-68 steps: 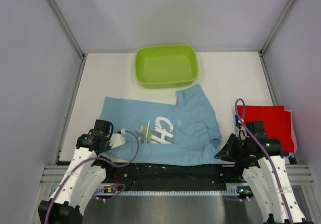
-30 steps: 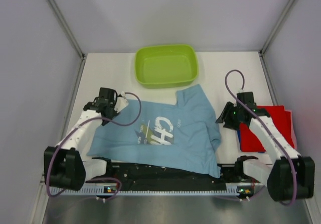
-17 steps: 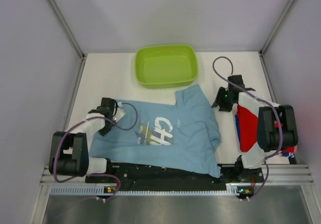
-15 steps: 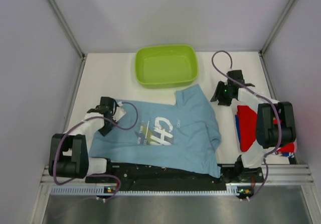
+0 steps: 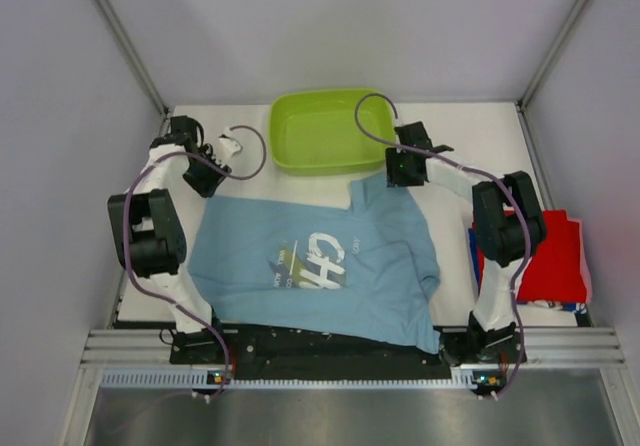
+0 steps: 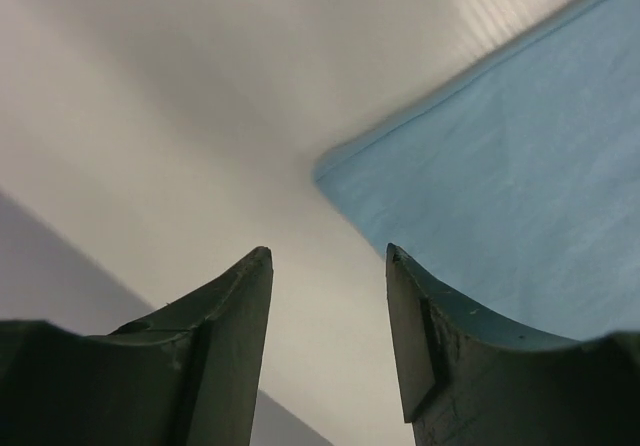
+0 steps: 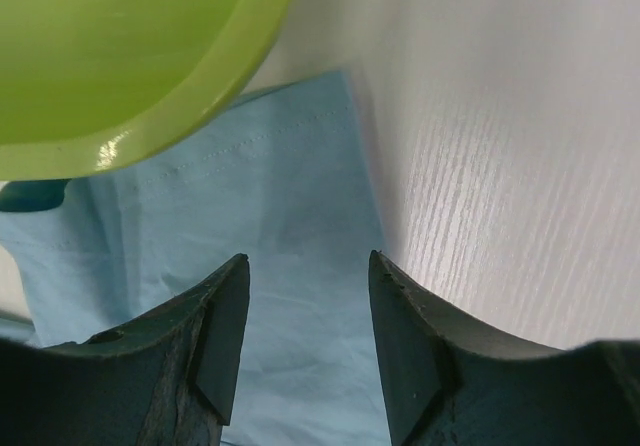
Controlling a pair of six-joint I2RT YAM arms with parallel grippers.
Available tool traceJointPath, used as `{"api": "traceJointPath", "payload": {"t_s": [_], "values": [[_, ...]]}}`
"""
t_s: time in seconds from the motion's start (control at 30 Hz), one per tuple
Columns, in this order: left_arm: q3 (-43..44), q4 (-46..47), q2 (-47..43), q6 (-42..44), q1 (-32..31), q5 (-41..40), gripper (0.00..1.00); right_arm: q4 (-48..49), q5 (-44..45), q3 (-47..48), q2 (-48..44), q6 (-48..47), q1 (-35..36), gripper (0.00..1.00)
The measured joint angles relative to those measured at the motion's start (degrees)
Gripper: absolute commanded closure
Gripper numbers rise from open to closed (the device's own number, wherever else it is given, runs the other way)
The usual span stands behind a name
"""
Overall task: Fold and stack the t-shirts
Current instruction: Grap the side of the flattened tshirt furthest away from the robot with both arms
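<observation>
A light blue t-shirt (image 5: pixel 330 256) with white chest lettering lies spread flat mid-table. My left gripper (image 5: pixel 208 178) hovers open just beyond its far-left corner. In the left wrist view the open left gripper (image 6: pixel 328 256) has white table between its fingers and the shirt corner (image 6: pixel 480 196) just ahead of them. My right gripper (image 5: pixel 402 174) stands open over the shirt's far-right corner, beside the basin. The right wrist view shows the right gripper (image 7: pixel 308 261) above blue cloth (image 7: pixel 290 196), empty. A folded red t-shirt (image 5: pixel 550 256) lies at the right, a sliver of darker blue (image 5: pixel 573 307) under it.
The lime-green basin (image 5: pixel 330 129) sits at the back, touching the shirt's far edge; its rim (image 7: pixel 180 96) fills the upper left of the right wrist view. Grey walls close in both sides and the back. The black rail (image 5: pixel 330 346) runs along the near edge.
Both arms have swung away from the near edge to the shirt's far corners, the left to the far left and the right up past the red t-shirt to the basin. The shirt lies flatter.
</observation>
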Motion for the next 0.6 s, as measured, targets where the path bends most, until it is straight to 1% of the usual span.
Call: {"api": "traceJointPath", "payload": {"t_s": [0.07, 0.17, 0.33, 0.43, 0.53, 0.6], "values": [[1.0, -2.3, 4.5, 3.7, 0.0, 1.7, 0.48, -0.8, 1.9, 0.0, 0.5, -0.6, 1.1, 0.49], [2.4, -4.7, 9.0, 7.9, -0.1, 3.3, 0.48, -1.1, 3.9, 0.0, 1.6, -0.6, 0.6, 0.49], [5.0, -5.1, 11.0, 13.4, 0.0, 4.9, 0.45, -2.4, 6.2, 1.3, 3.4, -0.7, 0.1, 0.48], [7.0, -5.7, 11.8, 16.1, 0.0, 5.7, 0.44, -3.4, 6.5, 2.4, 4.2, -0.9, 0.1, 0.5], [9.7, -8.0, 14.1, 18.4, -0.1, 5.9, 0.44, -4.3, 5.9, 3.8, 5.1, -0.9, 0.1, 0.58], [11.3, -10.4, 16.3, 19.9, 0.0, 5.9, 0.44, -4.6, 5.4, 4.3, 5.4, -0.9, 0.1, 0.69]]}}
